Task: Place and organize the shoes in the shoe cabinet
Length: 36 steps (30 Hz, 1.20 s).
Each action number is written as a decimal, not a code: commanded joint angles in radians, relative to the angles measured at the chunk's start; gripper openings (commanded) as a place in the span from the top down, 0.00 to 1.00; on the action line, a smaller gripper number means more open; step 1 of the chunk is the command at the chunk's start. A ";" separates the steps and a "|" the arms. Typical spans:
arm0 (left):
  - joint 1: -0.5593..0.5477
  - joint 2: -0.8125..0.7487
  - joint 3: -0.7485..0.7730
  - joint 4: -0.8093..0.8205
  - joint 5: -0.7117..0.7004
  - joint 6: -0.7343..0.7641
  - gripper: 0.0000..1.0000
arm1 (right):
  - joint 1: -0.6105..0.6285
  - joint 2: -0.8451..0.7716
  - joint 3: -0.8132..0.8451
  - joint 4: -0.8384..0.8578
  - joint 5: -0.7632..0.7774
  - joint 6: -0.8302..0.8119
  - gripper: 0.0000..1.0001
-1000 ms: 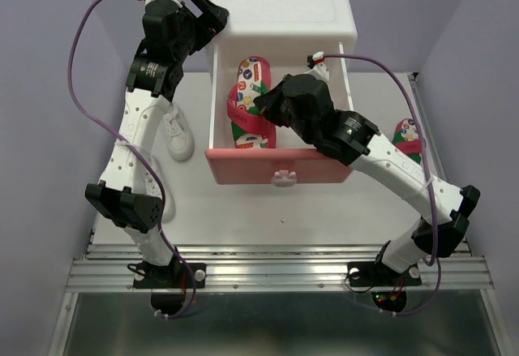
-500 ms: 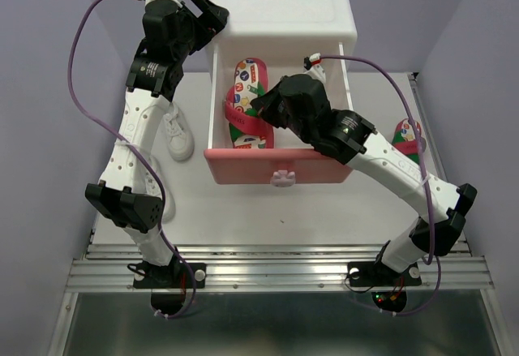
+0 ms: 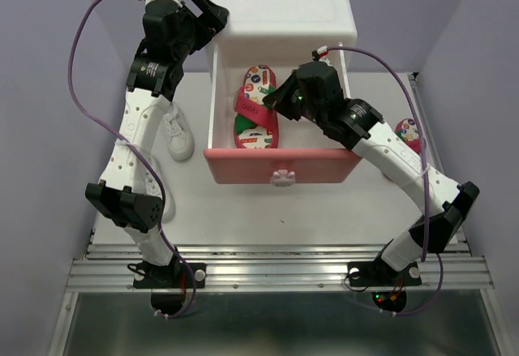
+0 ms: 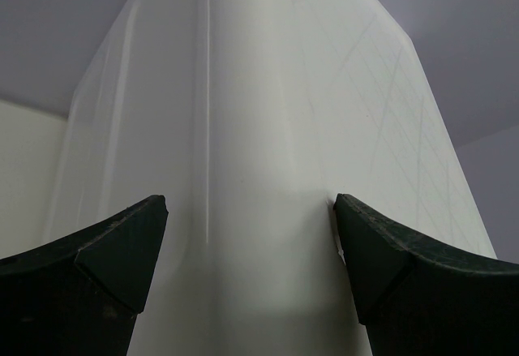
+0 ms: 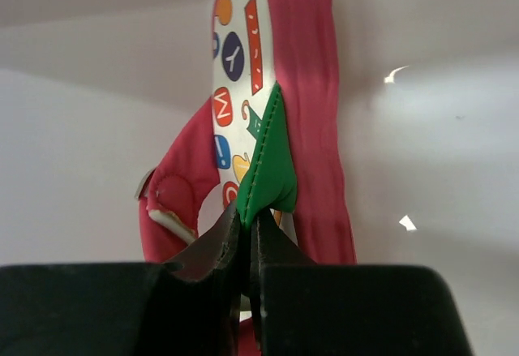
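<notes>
Inside the drawer (image 3: pixel 243 165), right gripper (image 5: pixel 247 225) tight on flip-flop strap (image 5: pixel 268 157).

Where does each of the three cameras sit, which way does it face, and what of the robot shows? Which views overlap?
Top external: above, behind the bases, looking down on table, cabinet, open drawer; left arm and right arm show.
Left wrist: on its arm, facing the cabinet's corner; open left tool flanks it.
Right wrist: looking into the drawer; shut right tool pinches the flip-flop by its green strap.
Shared: top and right wrist both show that flip-flop.
</notes>
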 commanded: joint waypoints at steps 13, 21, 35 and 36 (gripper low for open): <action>0.027 0.058 -0.099 -0.234 -0.129 0.067 0.06 | -0.051 -0.019 -0.055 0.092 -0.151 -0.027 0.99; 0.027 0.041 -0.118 -0.226 -0.126 0.054 0.06 | -0.051 -0.023 0.006 0.035 -0.083 -0.060 0.56; 0.027 0.064 -0.052 -0.246 -0.110 0.069 0.06 | -0.051 -0.008 0.326 0.052 0.025 -0.326 0.00; 0.027 0.067 -0.046 -0.249 -0.108 0.072 0.06 | -0.051 -0.007 0.349 0.055 0.020 -0.352 0.00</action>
